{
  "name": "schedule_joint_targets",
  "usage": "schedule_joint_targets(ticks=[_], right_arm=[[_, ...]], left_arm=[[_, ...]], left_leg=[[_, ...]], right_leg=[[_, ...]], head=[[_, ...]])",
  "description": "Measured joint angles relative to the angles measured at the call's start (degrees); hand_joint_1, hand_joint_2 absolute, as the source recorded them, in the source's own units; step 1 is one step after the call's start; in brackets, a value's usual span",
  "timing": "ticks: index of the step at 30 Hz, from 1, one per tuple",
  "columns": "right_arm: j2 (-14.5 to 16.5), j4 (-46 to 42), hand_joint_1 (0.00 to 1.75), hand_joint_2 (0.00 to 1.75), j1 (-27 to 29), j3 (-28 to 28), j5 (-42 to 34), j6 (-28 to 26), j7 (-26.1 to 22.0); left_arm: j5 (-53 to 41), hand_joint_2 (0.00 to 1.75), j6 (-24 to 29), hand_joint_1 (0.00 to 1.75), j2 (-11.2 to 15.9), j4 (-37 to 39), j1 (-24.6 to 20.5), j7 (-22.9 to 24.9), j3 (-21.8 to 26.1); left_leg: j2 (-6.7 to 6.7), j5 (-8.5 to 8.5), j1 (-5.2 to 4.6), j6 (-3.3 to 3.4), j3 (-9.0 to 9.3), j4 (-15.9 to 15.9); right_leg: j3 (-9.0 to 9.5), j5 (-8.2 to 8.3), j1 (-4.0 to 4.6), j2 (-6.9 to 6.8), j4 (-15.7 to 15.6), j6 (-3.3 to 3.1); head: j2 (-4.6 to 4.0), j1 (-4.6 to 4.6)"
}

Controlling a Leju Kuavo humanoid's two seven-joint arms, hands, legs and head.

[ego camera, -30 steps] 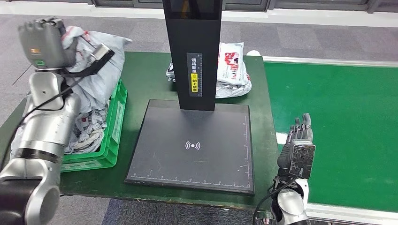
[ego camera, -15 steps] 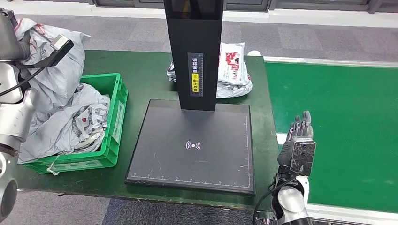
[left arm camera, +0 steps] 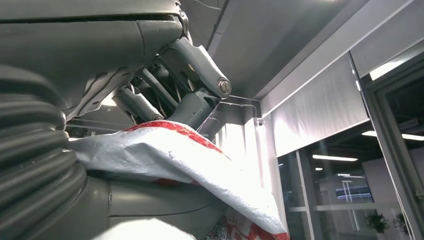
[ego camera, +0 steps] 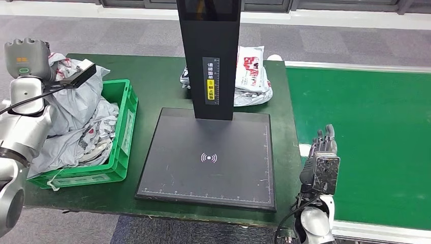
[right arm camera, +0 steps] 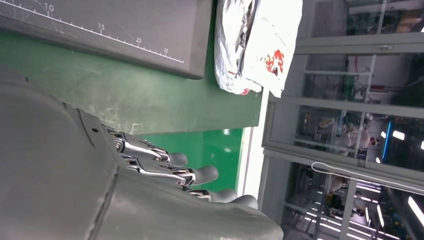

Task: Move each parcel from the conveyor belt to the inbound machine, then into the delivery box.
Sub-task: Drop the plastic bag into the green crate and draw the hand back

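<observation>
Fingers first: in the left wrist view the dark fingers (left arm camera: pixel 190 75) curl over a grey-white parcel (left arm camera: pixel 175 155) with red print, the thumb below it, so the left hand (left arm camera: pixel 125 115) is clamped on that parcel. From the head view the hand itself is in plain sight above the wrist (ego camera: pixel 23 56), up beside the green crate (ego camera: pixel 119 132), with grey bag material bunched around it. My read is that the parcel is held there for a drop into the crate, the delivery box. Inside, the crate is already heaped with crumpled grey bags (ego camera: pixel 81 137), spilling over its near-left rim. Over on the other side, the right hand (ego camera: pixel 321 160) hangs at the table's edge beside the belt (ego camera: pixel 366 132), fingers (right arm camera: pixel 200 175) straight, slightly apart, holding nothing: parked, I'd say, ready for the next pick. No parcel shows on the part of the belt in view. The scanner plate (ego camera: pixel 208 157) is bare too. One more parcel, white with red print (ego camera: pixel 251 76), lies on the table behind the scanner's black post (ego camera: pixel 208 51).
</observation>
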Motion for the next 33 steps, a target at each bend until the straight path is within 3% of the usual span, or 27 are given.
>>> schedule_joint_targets(ticks=[3,4,7,14,18,21,25,29,33], right_arm=[[0.0,-0.01,0.0,0.0,0.01,0.0,0.0,-0.01,0.01],[0.0,-0.01,0.0,0.0,0.02,0.0,0.0,0.03,0.01],[0.0,-0.01,0.0,0.0,0.06,0.0,0.1,0.39,0.02],[0.0,-1.08,0.0,0.0,0.39,0.0,1.32,2.9,0.91],[-0.09,-1.63,0.0,0.0,0.38,0.0,1.98,4.61,2.06],[-0.24,-1.67,0.0,0.0,0.36,0.0,1.83,5.24,2.14],[-0.42,-1.64,0.0,0.0,-0.02,0.0,1.69,5.61,2.0],[-0.54,-1.16,0.0,0.0,-0.98,0.0,0.45,5.83,1.44],[-0.53,-0.22,0.0,0.0,-1.88,-0.02,-1.43,5.01,0.78]], left_arm=[[0.0,1.75,-0.03,0.04,-0.19,0.57,-0.3,0.0,0.0],[0.0,1.75,-0.05,0.0,-0.23,0.71,-0.36,0.0,0.0],[0.39,1.75,-2.12,0.0,-0.54,1.23,-0.54,-1.67,0.03],[7.18,1.75,-14.21,0.0,-4.44,3.33,0.81,-12.74,1.54],[13.04,0.0,-21.18,0.0,-6.45,4.2,1.25,-17.69,2.44],[18.9,0.0,-26.51,0.0,-6.92,4.58,1.04,-22.17,3.56],[24.54,0.0,-28.48,0.0,-6.93,4.7,1.06,-25.82,4.42],[26.71,0.0,-27.14,0.0,-7.47,4.67,1.83,-26.69,4.44],[29.88,0.0,-22.75,0.0,-9.66,4.6,3.9,-27.04,4.44]], left_leg=[[0.0,0.0,0.0,0.0,0.0,0.0],[0.0,0.0,0.0,0.0,0.0,0.0],[-0.01,0.0,0.0,0.0,0.01,0.0],[-0.1,0.01,-0.01,0.0,0.02,0.0],[-0.09,0.01,-0.01,0.0,0.01,0.01],[-0.07,0.01,0.0,-0.01,0.01,0.01],[-0.07,0.01,0.02,-0.01,0.01,0.01],[-0.09,0.02,0.02,-0.01,0.02,0.0],[-0.15,0.02,-0.01,0.0,0.01,0.0]], right_leg=[[0.0,0.0,0.0,0.0,0.0,0.0],[0.0,0.0,0.0,0.0,0.0,0.0],[0.01,0.0,0.0,-0.01,0.0,0.0],[0.07,0.01,-0.02,-0.12,0.0,-0.01],[0.06,0.03,-0.01,-0.11,0.0,-0.01],[0.06,0.03,-0.02,-0.1,0.0,-0.01],[0.05,0.02,-0.01,-0.1,0.0,-0.02],[0.05,0.02,0.0,-0.1,0.0,-0.02],[0.09,0.02,-0.03,-0.15,0.0,-0.02]], head=[[0.0,-0.01],[0.0,-0.01],[0.0,-0.01],[0.0,-0.01],[0.0,-0.01],[0.0,-0.01],[0.0,-0.01],[0.0,-0.01],[0.0,-0.01]])
